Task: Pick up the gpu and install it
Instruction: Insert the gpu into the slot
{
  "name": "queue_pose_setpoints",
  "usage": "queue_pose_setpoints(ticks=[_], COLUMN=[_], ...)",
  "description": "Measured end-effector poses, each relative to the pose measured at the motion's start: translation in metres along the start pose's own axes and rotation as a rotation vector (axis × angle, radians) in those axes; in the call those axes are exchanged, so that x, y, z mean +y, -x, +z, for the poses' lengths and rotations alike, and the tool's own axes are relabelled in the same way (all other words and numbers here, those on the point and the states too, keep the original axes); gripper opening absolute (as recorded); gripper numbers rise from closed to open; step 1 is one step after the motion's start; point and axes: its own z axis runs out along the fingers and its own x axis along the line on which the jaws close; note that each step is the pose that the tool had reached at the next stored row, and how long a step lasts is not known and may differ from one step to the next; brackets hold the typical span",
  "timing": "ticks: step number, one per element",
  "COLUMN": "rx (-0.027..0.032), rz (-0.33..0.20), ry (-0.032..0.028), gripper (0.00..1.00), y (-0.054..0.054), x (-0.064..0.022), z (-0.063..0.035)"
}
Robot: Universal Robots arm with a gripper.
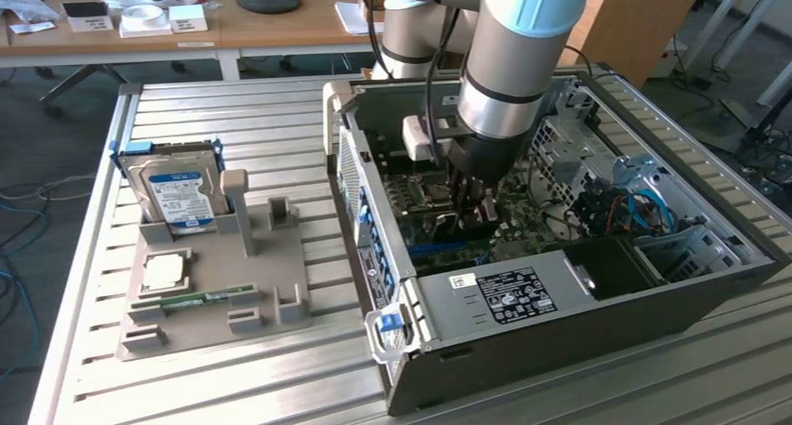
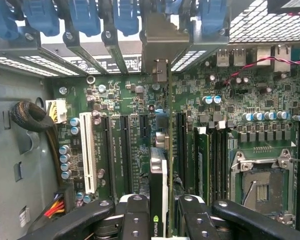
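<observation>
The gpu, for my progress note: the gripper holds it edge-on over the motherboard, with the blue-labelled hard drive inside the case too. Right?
Not the hard drive: the exterior view shows it standing in the grey holder on the table, outside the case. The gripper does hold the gpu edge-on over the motherboard.

My slatted metal table, open computer case resting on it toward the exterior view's right, grey parts holder toward its left
</observation>
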Motion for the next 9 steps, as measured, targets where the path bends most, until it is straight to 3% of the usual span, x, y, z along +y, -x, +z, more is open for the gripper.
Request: queue_pose_setpoints(ticks=[9], rx=[-0.0002], rz=[0.0], ry=[-0.0009], gripper=[0.27], y=[0.0006], x=[0.0016], z=[0.0008])
